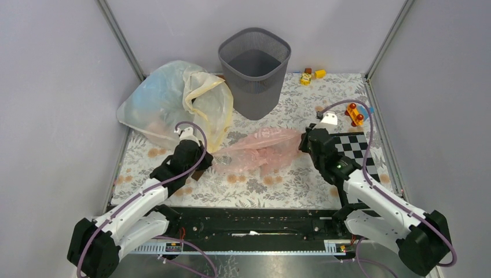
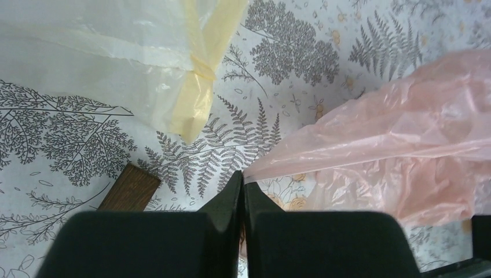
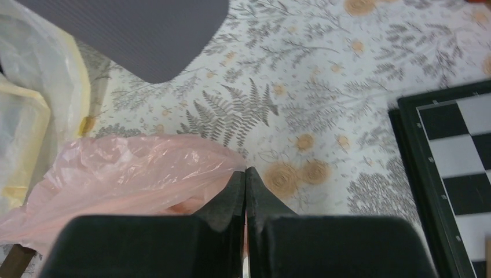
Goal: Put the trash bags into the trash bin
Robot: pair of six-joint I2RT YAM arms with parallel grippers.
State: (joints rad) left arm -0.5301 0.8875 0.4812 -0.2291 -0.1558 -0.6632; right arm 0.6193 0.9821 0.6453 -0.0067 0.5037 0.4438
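Now, the pink bag (image 1: 260, 152) is held up over the middle of the table, thin, crinkly and see-through, stretched out in a long wrinkled sheet between the two arms. At its left end the left gripper (image 2: 243, 185) has its black fingers pressed tight together, with a drawn-out corner of the pink film running right into the seam: it's pinching the bag. Over on the right end, the right gripper (image 3: 245, 176) is pressed together the same way, the bag's glossy edge caught at its tips.

Behind the bag, at the far middle, the bin (image 1: 255, 69) stands upright: dark grey mesh, rounded-square mouth, narrowing toward its base. It's apart from the pink bag, just beyond it.

To the far left sits a big cloudy white bag (image 1: 168, 98), puffed up, with a cream-yellow rim that twists into a knotted strip hanging down toward the left gripper. A small brown wooden block (image 2: 130, 188) lies flat just left of that gripper's fingers.

On the right, a black-and-white checkerboard (image 1: 356, 150) lies flat beneath the right arm. Beyond it sits an orange toy (image 1: 355, 114), and by the far wall a little yellow toy (image 1: 305, 78).

Underneath everything is a pale cloth (image 1: 278, 185) printed with grey ferns and small peach flowers. Plain grey walls close in the left, far and right sides, with metal posts in the corners.
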